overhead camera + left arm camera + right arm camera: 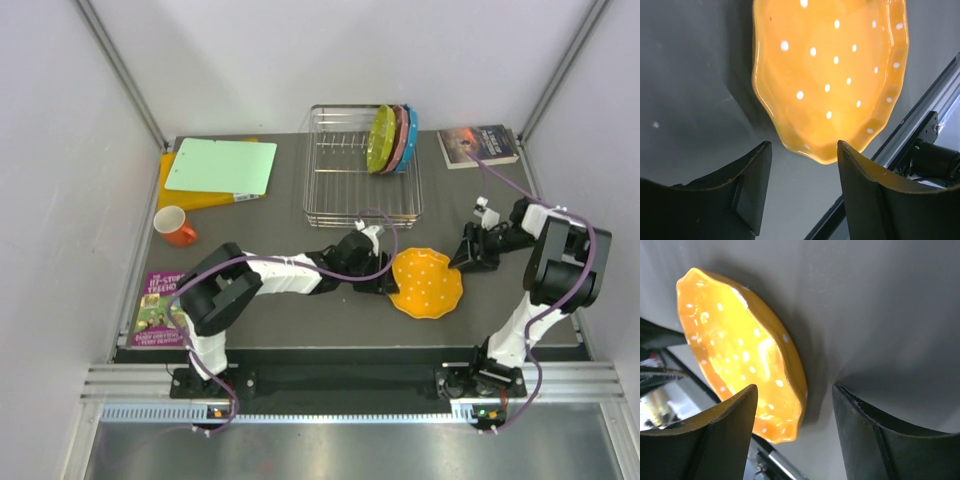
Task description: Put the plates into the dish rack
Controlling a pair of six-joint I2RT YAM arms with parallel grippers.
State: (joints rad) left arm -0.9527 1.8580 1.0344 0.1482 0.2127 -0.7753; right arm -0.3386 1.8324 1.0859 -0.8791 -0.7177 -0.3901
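purple book (160, 308): "TREEHO…" partly legible | dark book (478, 145): cover text too small to read

Dish rack (362, 215): middle of the table's (300, 320) far edge.
Three plates (392, 139): on edge, side by side, in the rack's right end.
Fourth plate (428, 283): flat on the table, before the rack's right corner, between left gripper (385, 281) and right gripper (462, 258).
Cutting board (222, 165): left of the rack, on a second board (172, 192).
Mug (176, 225): before the boards.
Far book (478, 144): right of the rack.
Near book (160, 308): before the mug.
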